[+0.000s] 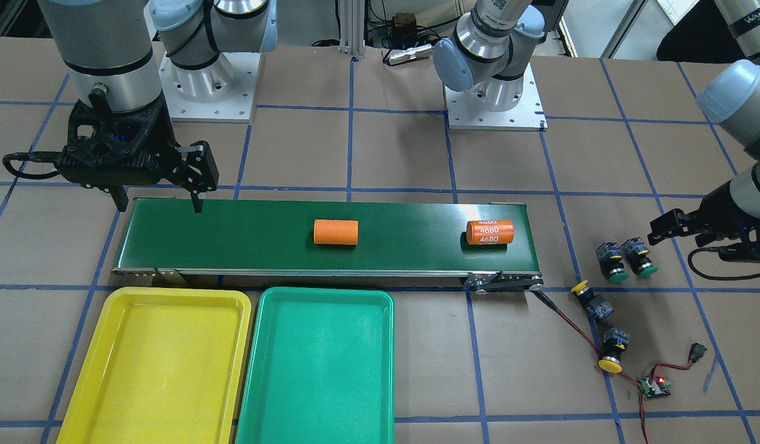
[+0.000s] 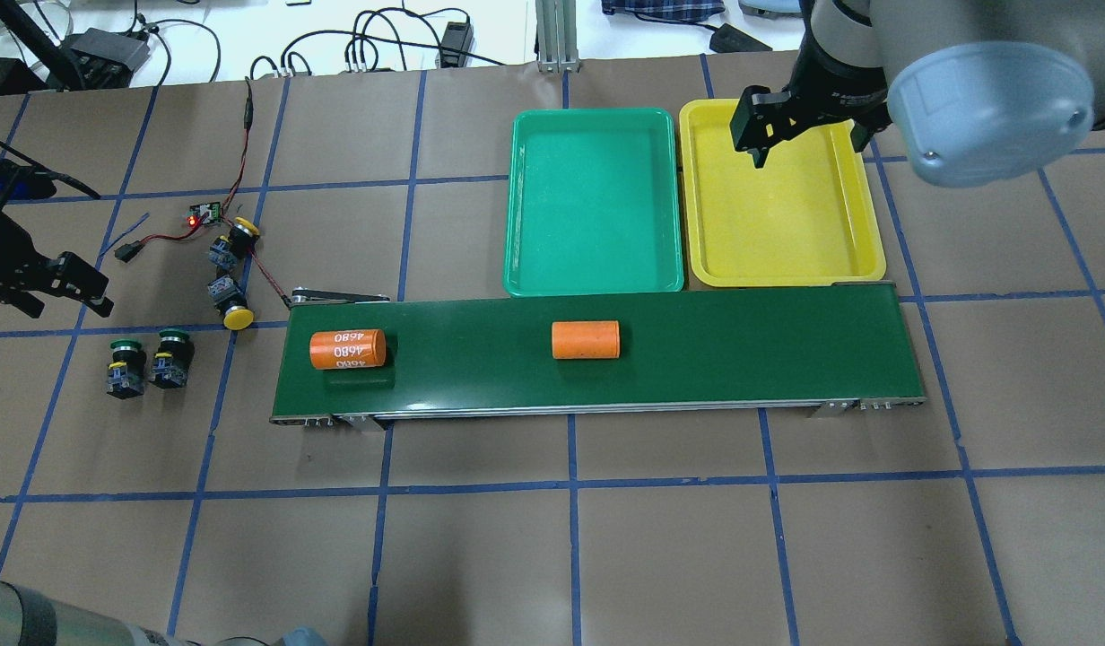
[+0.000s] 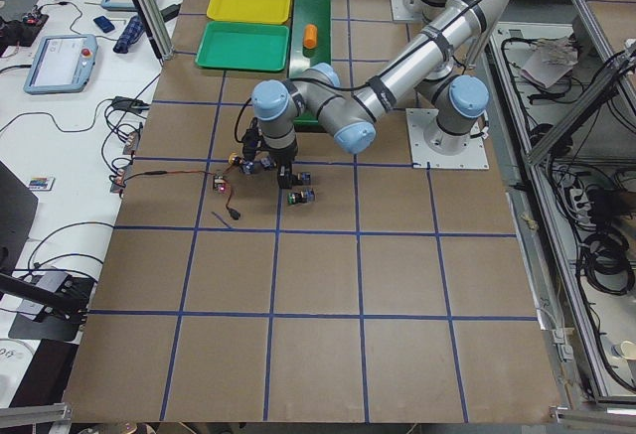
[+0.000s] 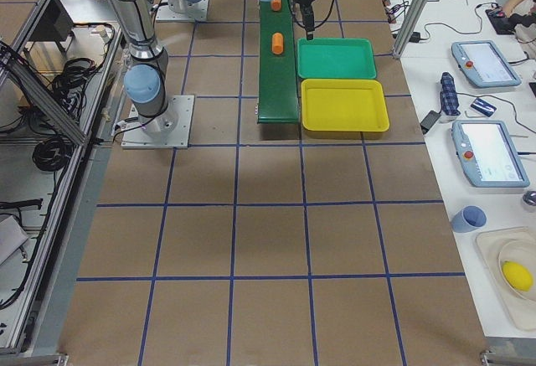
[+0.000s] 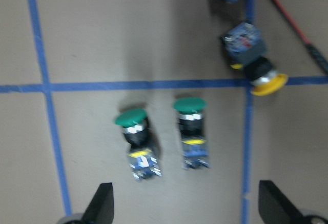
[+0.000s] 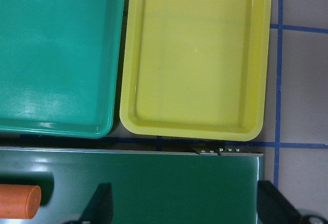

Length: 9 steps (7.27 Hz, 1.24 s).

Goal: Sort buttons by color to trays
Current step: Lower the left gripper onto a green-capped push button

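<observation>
green buttons (image 5: 190, 129) near left gripper (image 5: 187, 198)

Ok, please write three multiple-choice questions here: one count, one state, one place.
1. How many orange cylinders lie on the belt? A one; B two; C three.
2. The left gripper is: A open, empty; B shut on a cylinder; C shut, empty.
3. The two green buttons lie: A on the belt; B on the table; C in the gripper.
Answers: 1 B, the overhead view shows two. 2 A, its wrist view shows the fingers apart. 3 B, beside the belt's end.
</observation>
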### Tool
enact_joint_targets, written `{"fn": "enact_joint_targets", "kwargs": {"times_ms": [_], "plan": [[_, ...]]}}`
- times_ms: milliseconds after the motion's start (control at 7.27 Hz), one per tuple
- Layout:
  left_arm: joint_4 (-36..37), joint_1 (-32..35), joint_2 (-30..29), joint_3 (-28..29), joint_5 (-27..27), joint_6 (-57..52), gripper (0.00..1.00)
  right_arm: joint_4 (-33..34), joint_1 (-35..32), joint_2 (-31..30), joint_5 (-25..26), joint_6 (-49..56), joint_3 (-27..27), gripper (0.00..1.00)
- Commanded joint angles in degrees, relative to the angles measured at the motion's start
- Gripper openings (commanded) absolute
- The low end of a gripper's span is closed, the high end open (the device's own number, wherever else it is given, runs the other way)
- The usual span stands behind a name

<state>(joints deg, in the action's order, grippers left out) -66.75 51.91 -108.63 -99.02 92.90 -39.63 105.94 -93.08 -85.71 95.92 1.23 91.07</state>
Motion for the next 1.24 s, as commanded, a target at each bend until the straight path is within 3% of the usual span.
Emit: {"fn": "enact_joint_targets", "kwargs": {"times_ms": [0, 1101], "plan": [[1.45, -3.04, -4.47, 0.14, -0.09, -1.24, 0.86, -0.03, 0.0, -0.07, -0.03, 0.0, 0.07, 1.0], [0.22, -2.25, -9.05, -0.21, -2.02, -0.09, 0.83, 0.06, 0.0, 0.72, 0.05, 2.46, -0.02, 1.0]]}}
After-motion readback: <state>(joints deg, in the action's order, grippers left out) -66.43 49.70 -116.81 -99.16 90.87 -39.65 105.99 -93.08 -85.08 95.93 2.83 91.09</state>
